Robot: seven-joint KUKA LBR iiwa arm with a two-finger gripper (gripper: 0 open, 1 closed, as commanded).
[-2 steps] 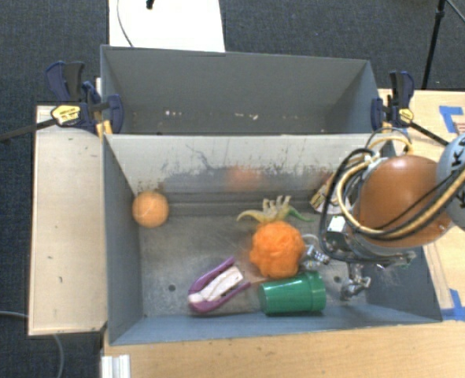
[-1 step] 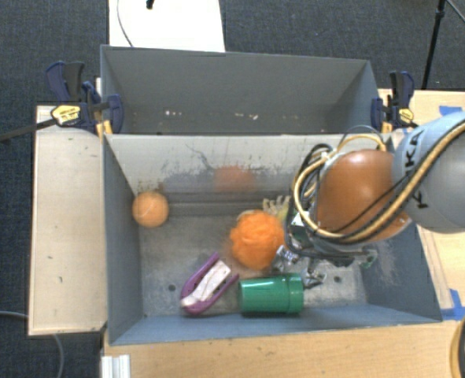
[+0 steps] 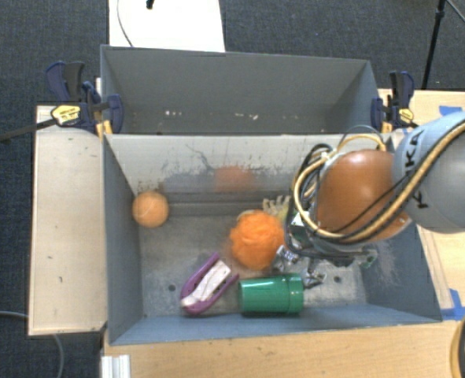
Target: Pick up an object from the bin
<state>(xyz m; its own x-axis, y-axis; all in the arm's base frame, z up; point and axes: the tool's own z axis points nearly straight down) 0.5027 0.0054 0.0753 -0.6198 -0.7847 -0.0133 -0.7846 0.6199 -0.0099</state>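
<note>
My gripper point(image 3: 304, 260) is low in the bin's right half, mostly hidden under the arm's wrist. Just left of it lies a fuzzy orange ball point(image 3: 256, 239), close to or touching the gripper. A green cylinder point(image 3: 271, 295) rests on its side directly below the gripper, by the front wall. A pale yellowish thing point(image 3: 277, 205) peeks out behind the fuzzy ball, partly hidden by the arm. I see nothing held in the gripper.
A smooth orange ball point(image 3: 150, 209) sits at the bin's far left. A purple and white object point(image 3: 207, 283) lies by the front wall, left of the green cylinder. The arm covers the bin's right side.
</note>
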